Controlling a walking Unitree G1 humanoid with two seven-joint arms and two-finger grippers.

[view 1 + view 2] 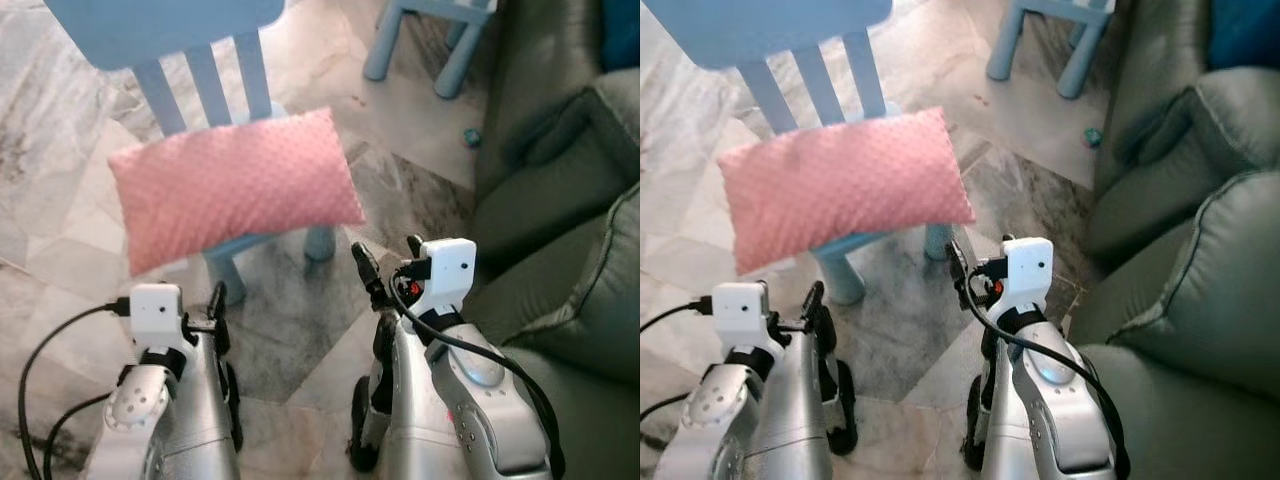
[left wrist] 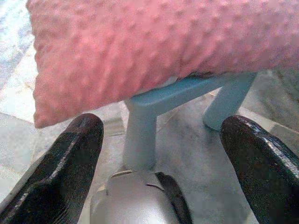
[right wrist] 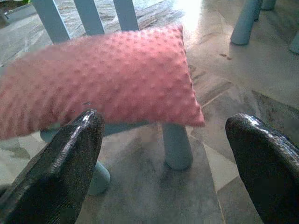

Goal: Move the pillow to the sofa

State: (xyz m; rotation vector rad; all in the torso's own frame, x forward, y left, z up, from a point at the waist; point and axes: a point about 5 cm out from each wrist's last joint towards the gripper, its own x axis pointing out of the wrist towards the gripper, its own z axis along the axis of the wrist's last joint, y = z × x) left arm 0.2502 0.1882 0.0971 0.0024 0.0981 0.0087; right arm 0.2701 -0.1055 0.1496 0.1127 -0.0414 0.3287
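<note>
A pink dotted pillow (image 1: 232, 185) lies across the seat of a small light-blue chair (image 1: 205, 70), overhanging it on both sides. My left gripper (image 1: 218, 300) hangs below the pillow's near left edge, open, nothing between its fingers (image 2: 70, 163). Just below the pillow's near right corner my right gripper (image 1: 388, 262) is open and holds nothing; its fingers (image 3: 65, 168) frame the pillow (image 3: 103, 84) from a short way off. The grey-green sofa (image 1: 560, 250) stands to the right.
A second light-blue chair or stool (image 1: 430, 40) stands at the back right beside the sofa. A small teal object (image 1: 471, 136) lies on the marble floor (image 1: 60, 180) near the sofa's base. Black cables (image 1: 40, 370) trail from my left arm.
</note>
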